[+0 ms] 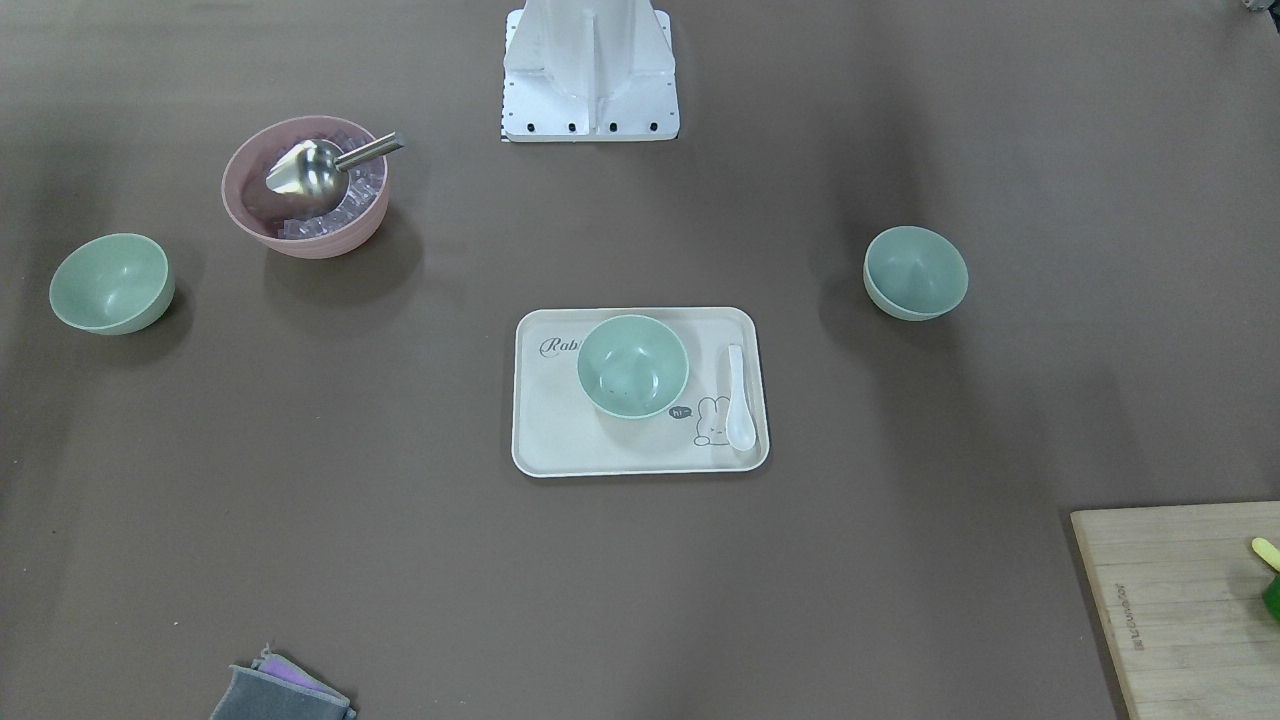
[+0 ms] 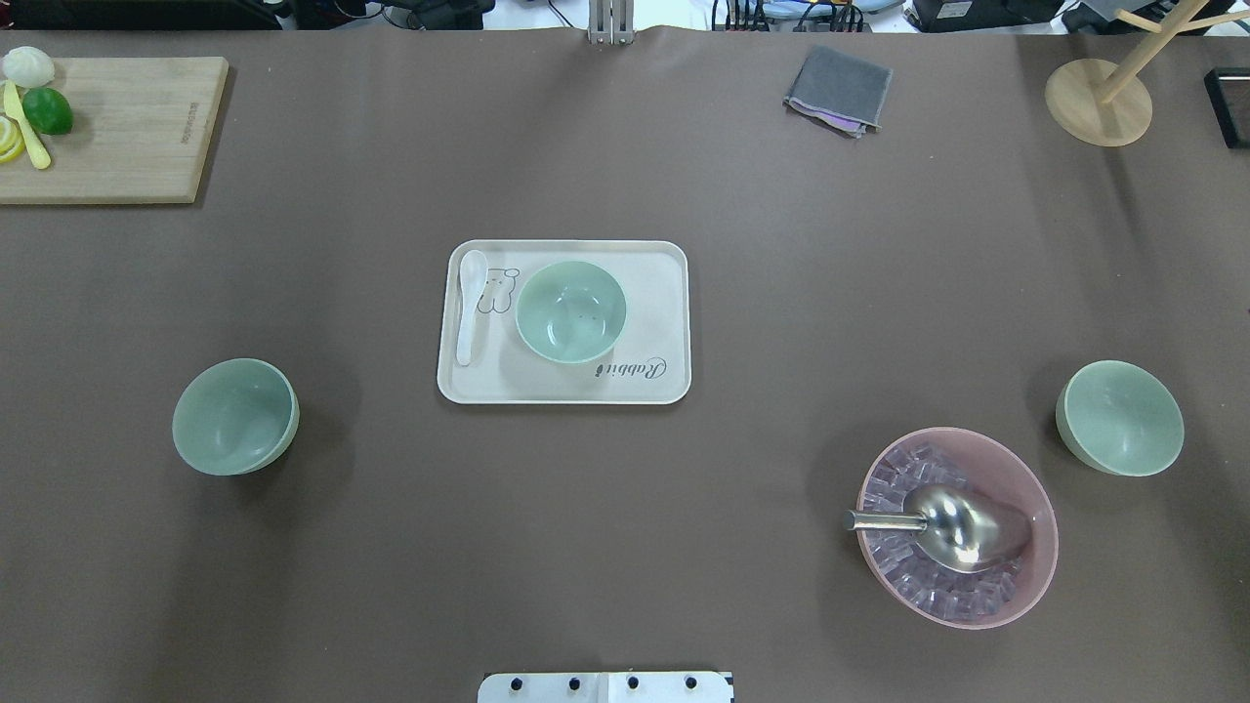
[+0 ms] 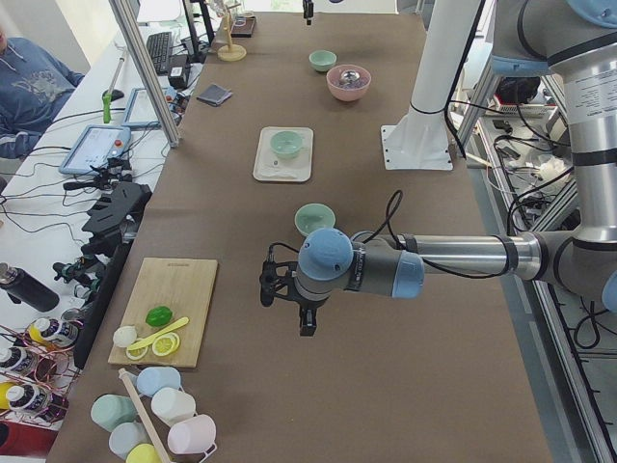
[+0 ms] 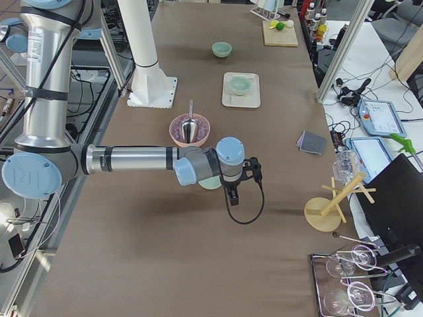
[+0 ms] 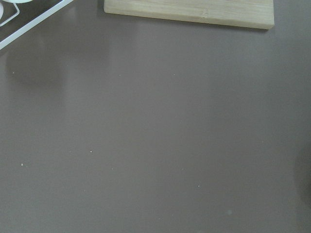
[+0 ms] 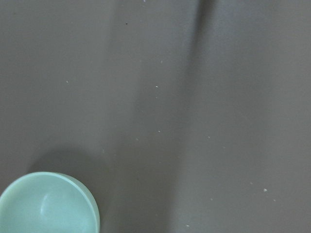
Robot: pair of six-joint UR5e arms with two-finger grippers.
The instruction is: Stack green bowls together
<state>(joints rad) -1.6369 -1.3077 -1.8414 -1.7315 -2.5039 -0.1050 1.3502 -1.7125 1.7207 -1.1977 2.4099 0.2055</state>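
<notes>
Right green bowl [image 2: 1119,417] near pink bowl [image 2: 1020,478]: careless reach may knock it; smooth rim may slip; left fingers [image 3: 305,323], right fingers [image 4: 232,197]: cannot tell whether apart or together

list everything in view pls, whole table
tray bowl: 1, mint, on tray
left bowl: 1, mint, robot's left
right bowl: 1, mint, robot's right
tray: 1, cream, table centre
spoon: 1, white, on tray
pink bowl: 1, pink, robot's right
ice: cubes, clear, in pink bowl
scoop: 1, metal, in pink bowl
cutting board: 1, wood, far left corner
cloth: 1, grey, far edge
wooden stand: 1, tan, far right corner
left gripper: 1, dark, above table; state unclear
right gripper: 1, dark, above table; state unclear
</notes>
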